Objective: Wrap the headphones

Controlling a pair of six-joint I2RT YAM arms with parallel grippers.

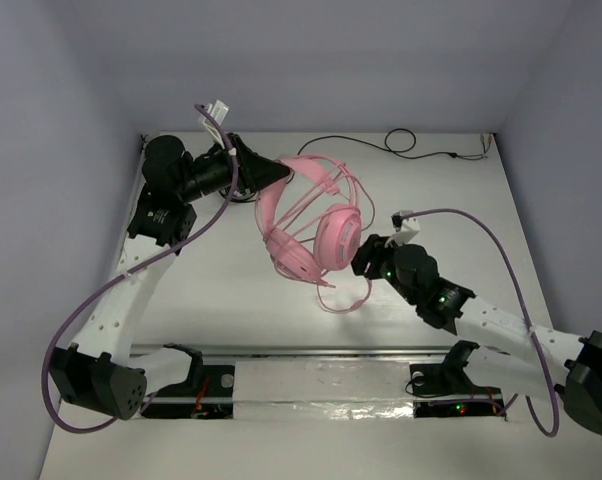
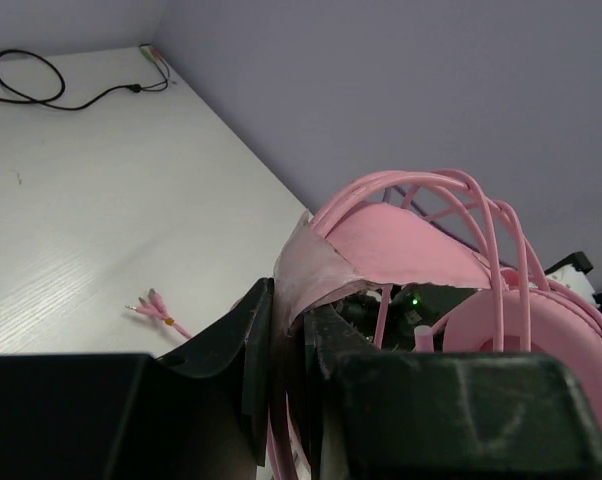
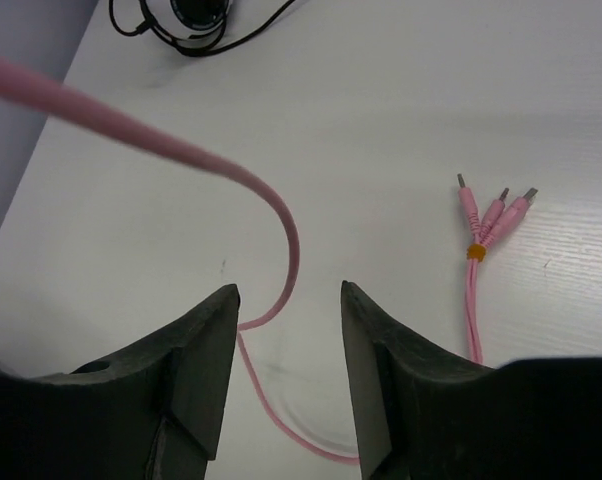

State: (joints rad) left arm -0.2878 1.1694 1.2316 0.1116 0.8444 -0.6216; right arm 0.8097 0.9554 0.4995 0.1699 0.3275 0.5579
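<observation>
The pink headphones (image 1: 311,225) hang above the middle of the table, their thin pink cable looped several times over the headband. My left gripper (image 1: 276,172) is shut on the headband (image 2: 401,245), which sits pinched between the jaws of the left gripper (image 2: 291,320). One round earcup (image 2: 541,330) hangs to the right. My right gripper (image 1: 366,258) stands open just right of the lower earcup. In the right wrist view the loose cable (image 3: 281,220) droops between the spread tips of the right gripper (image 3: 289,295) without being pinched. The cable's plugs (image 3: 491,210) lie on the table.
A black cable (image 1: 401,140) with a coiled end lies along the far edge, its plugs near the back right corner (image 1: 486,150). A dark object with black cable (image 3: 196,12) shows at the top of the right wrist view. Grey walls enclose the table.
</observation>
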